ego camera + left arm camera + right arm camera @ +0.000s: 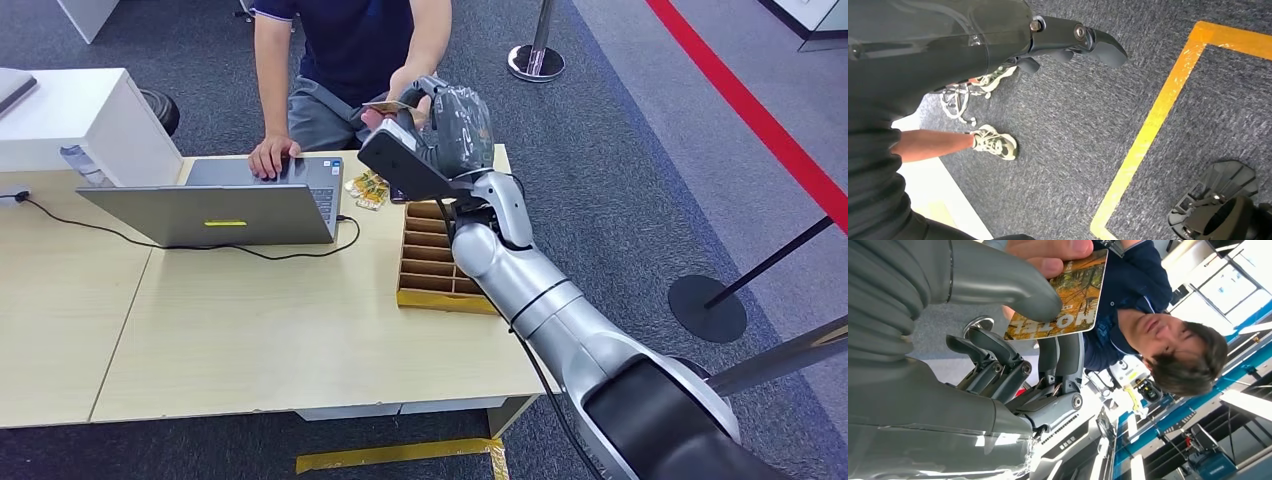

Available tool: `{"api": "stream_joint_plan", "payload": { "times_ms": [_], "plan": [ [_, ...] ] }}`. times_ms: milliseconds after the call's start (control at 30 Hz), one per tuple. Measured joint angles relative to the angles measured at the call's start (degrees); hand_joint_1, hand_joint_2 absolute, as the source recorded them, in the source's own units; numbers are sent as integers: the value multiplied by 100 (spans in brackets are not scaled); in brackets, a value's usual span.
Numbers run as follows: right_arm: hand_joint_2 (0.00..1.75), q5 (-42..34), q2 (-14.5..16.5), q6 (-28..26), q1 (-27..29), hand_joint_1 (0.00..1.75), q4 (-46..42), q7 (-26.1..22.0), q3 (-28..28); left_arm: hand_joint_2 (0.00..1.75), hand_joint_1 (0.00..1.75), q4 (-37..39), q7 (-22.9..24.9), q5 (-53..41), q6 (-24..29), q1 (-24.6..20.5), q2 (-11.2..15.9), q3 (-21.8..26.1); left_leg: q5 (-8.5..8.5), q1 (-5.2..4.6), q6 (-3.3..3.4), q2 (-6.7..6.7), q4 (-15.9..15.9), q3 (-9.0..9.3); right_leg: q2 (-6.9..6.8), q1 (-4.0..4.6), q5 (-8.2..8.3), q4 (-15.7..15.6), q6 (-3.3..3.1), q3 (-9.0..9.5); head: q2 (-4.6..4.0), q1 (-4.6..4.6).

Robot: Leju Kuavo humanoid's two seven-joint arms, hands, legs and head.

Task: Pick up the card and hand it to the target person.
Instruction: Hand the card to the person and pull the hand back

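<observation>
We see right hand [440,120] raised past desk's [250,330] far edge, thumb [1013,287] and fingers [1063,357] pinching card [1068,295]. Person's hand [1053,252] grips same card from opposite end. Person's other hand [272,155] rests on laptop [230,205]. Wooden slotted tray [432,260] sits at desk's right edge. Left hand [1068,42] hangs over carpet, fingers loosely apart, holding nothing.

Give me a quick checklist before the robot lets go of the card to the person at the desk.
1. Right hand holds the card under its thumb: ok.
2. Person's hand has fingers on the card: ok.
3. Person's grip firm enough to take it alone: cannot tell.
4. Card raised above the slotted wooden tray, not touching it: ok.
5. Laptop off to the side of the handover: ok.
6. Left hand holds nothing, hanging over the carpet: ok.
</observation>
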Motion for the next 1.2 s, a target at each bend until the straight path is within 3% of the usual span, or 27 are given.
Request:
{"api": "stream_joint_plan", "payload": {
  "times_ms": [167, 267, 300, 400, 533, 600, 667, 733, 900, 1067, 1200],
  "plan": [
    [175, 140, 118, 164, -63, 174, 81, 633, 132, 175, 0, -1, 5, -25, -74, -8, -16, -19, 0, 1, 1, 1, 0, 1, 0, 1, 1, -1, -2, 1, 0, 0],
    [175, 150, 119, 166, 23, 45, 37, 844, 165, 175, 0, -5, -15, -15, -86, -16, -17, -2, 1, 3, 2, 2, -1, 2, 0, 4, 2, -4, -6, 3, 0, 0],
    [175, 118, 95, 149, 41, 2, 14, 824, 152, 131, 0, -5, -20, 0, -97, -14, -16, 16, 1, 3, 2, 2, -1, 3, 0, 5, 3, -4, -7, 4, 0, 0],
    [175, 19, 55, 78, 46, 0, -62, 689, 99, 0, 0, 4, -13, 12, -151, 7, -4, 39, 2, 4, 3, 3, -2, 4, 0, 6, 4, -6, -9, 5, 0, 0],
    [175, -260, -58, 139, 48, 0, -246, 498, -53, 0, 0, 1, -13, -17, -69, 19, 0, 39, 1, 3, 2, 2, -2, 3, 0, 4, 3, -5, -6, 4, 0, 0],
    [87, -565, -116, 333, 63, 0, -339, 345, -203, 0, 0, 7, -10, -14, -53, 10, 6, 53, 1, 1, 1, 0, -1, 1, 0, 2, 1, -2, -2, 2, 0, 0],
    [87, -961, -160, 604, 100, 0, -433, 199, -366, 0, 0, 20, -12, -4, -46, -5, 19, 75, 1, 2, 1, 1, -1, 2, 0, 3, 2, -3, -3, 3, 0, 0],
    [175, -1431, -286, 947, 194, 0, -589, 73, -492, 0, 0, 26, -24, 9, -32, -11, 37, 108, 1, 2, 1, 2, -1, 2, 0, 3, 3, -4, -4, 3, 0, 0],
    [175, -2159, -770, 1529, 486, 0, -788, -153, -561, 0, 0, 28, -45, 37, -10, 38, 67, 180, 6, 4, 3, -14, -6, 6, -14, 6, 4, -13, -4, 13, 0, 0],
    [175, -2971, -1097, 2147, 657, 0, -506, -797, -799, 0, 0, 31, -91, 56, 7, 97, 111, 250, 4, 3, 4, -19, -7, 12, -20, 4, 1, -16, -1, 21, 0, 0],
    [175, -3393, -1495, 2515, 958, 0, -892, -816, -932, 0, 0, 7, -152, 119, 64, 139, 134, 343, 6, 3, 5, -25, -11, 15, -25, 6, 2, -24, -4, 27, 0, 0]
  ]
}}
